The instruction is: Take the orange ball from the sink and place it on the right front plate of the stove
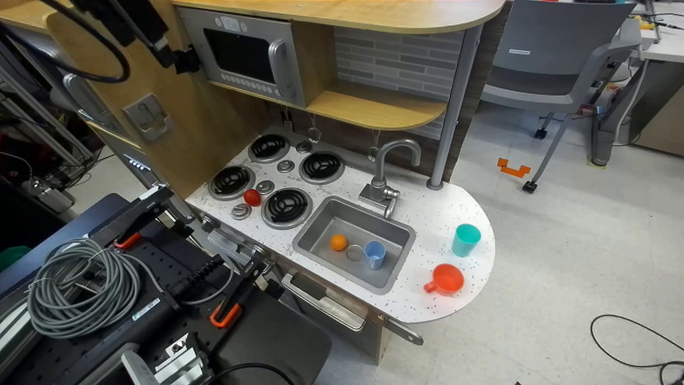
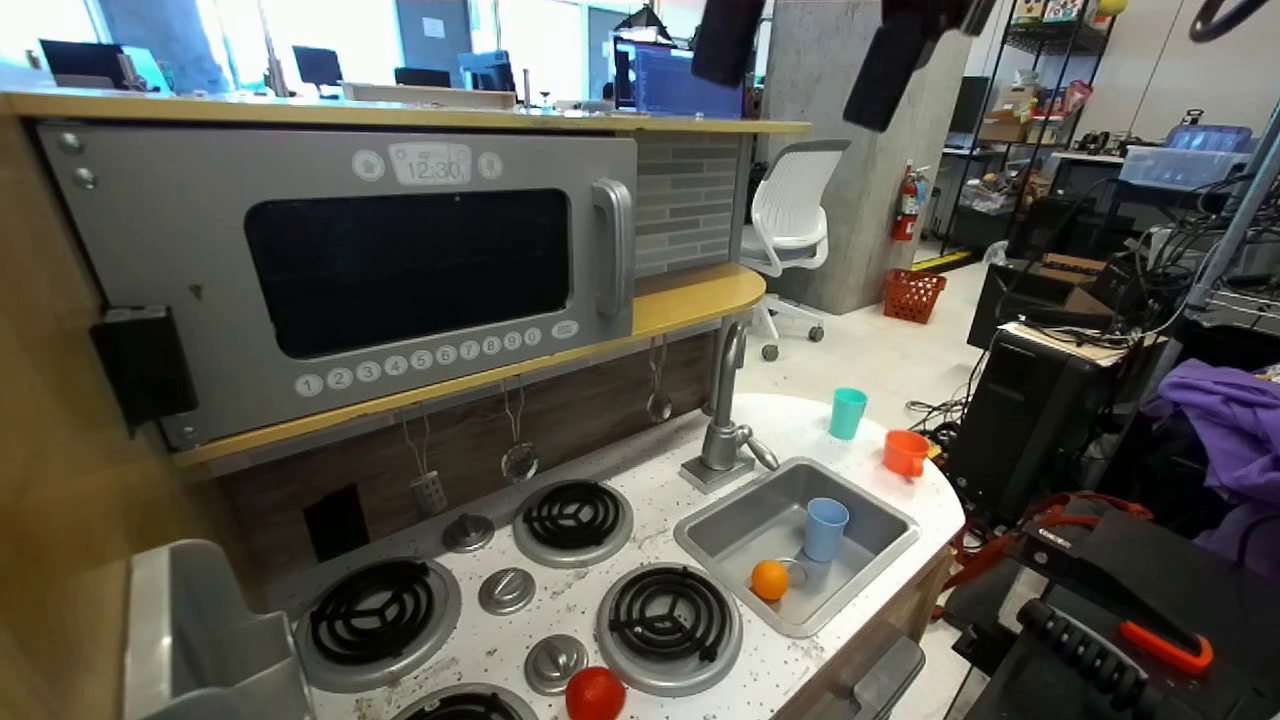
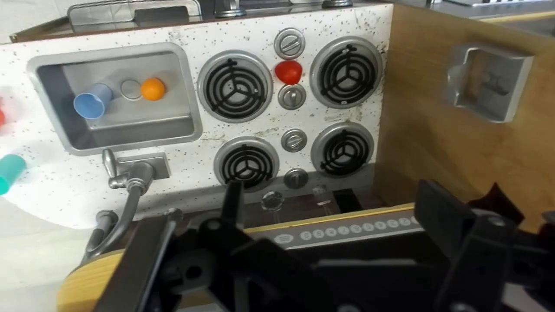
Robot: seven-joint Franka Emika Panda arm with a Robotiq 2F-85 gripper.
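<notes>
The orange ball [image 1: 338, 242] lies on the floor of the grey sink [image 1: 374, 215], beside a light-blue cup. It also shows in an exterior view [image 2: 769, 580] and in the wrist view [image 3: 152, 89]. The right front plate [image 1: 287, 208] of the stove [image 1: 283, 179] is the black-coiled burner nearest the sink at the front edge. It shows in the wrist view [image 3: 235, 86] with nothing on it. My gripper [image 3: 331, 188] is open and empty, high above the stove near the microwave. Its fingers show at the top of an exterior view [image 2: 795, 100].
A light-blue cup [image 1: 375, 254] is in the sink. A red tomato-like ball [image 1: 252, 197] lies between the front burners. A teal cup [image 1: 466, 240] and orange-red cup [image 1: 445, 279] stand on the counter. The faucet [image 1: 380, 176], microwave [image 2: 400, 270] and shelf [image 1: 379, 104] rise behind.
</notes>
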